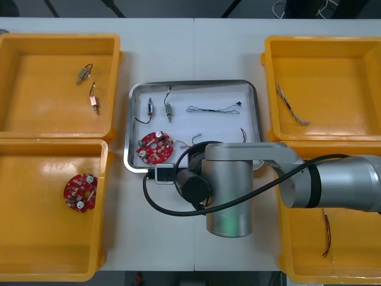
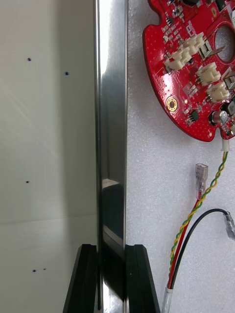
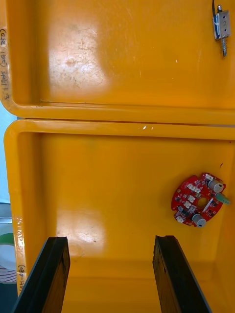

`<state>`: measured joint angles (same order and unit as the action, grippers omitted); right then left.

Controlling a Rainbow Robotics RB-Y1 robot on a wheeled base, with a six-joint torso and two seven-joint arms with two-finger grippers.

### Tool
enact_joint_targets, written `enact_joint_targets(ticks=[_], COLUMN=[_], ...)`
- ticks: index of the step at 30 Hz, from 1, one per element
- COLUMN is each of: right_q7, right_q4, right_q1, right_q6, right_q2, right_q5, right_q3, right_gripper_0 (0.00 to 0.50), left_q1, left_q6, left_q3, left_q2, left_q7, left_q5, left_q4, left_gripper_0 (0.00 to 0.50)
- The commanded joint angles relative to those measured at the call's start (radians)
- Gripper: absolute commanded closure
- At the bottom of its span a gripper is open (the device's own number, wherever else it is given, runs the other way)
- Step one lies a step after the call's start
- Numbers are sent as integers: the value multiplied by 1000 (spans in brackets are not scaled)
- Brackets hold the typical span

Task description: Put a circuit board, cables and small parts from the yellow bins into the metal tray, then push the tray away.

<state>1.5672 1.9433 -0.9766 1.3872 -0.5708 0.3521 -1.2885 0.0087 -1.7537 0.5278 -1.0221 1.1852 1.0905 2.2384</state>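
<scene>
The metal tray [image 1: 131,122], white inside, lies between the yellow bins. It holds a round red circuit board [image 1: 155,147], two small metal parts [image 1: 150,107], a twisted cable [image 1: 212,109] and thin wires. My right arm [image 1: 232,185] reaches over the tray's near edge. In the right wrist view my right gripper [image 2: 111,248] is shut on the shiny tray rim [image 2: 111,122], one finger on each side. The circuit board [image 2: 196,73] and a red and yellow cable [image 2: 193,220] lie just inside the rim. My left gripper [image 3: 111,242] hangs open over the near left bin [image 3: 112,161].
The near left bin [image 1: 36,262] holds another circuit board [image 1: 80,192]. In the far left bin [image 1: 36,122] lie two small metal parts [image 1: 83,74]. A cable [image 1: 292,110] lies in the far right bin [image 1: 357,128], and a red cable [image 1: 326,235] in the near right bin.
</scene>
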Motion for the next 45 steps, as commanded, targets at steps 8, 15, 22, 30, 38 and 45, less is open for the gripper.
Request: enact_joint_targets(ticks=[8, 15, 22, 30, 38, 45], right_q7=[76, 91, 108, 119, 122, 114], right_q4=[-101, -201, -291, -379, -446, -481], right_q1=[-99, -129, -162, -198, -220, -234], right_q6=[-162, -281, -367, -430, -502, -524], right_q2=[-37, -41, -35, -23, -14, -3], right_q5=[-12, -12, -10, -5, -5, -5], right_q3=[-11, -11, -11, -11, -11, -11], right_gripper_0=[500, 500, 500, 500, 500, 500], left_q1=[19, 19, 19, 19, 19, 19], left_q6=[7, 7, 7, 7, 7, 7], left_q3=[-12, -12, -12, -12, -12, -12], left_q2=[5, 5, 5, 5, 5, 5], left_q7=[-4, -4, -4, -4, -4, -4], left_q5=[-11, -11, -11, -11, -11, -11], left_q4=[24, 24, 24, 24, 24, 24], left_gripper_0=[0, 0, 0, 0, 0, 0])
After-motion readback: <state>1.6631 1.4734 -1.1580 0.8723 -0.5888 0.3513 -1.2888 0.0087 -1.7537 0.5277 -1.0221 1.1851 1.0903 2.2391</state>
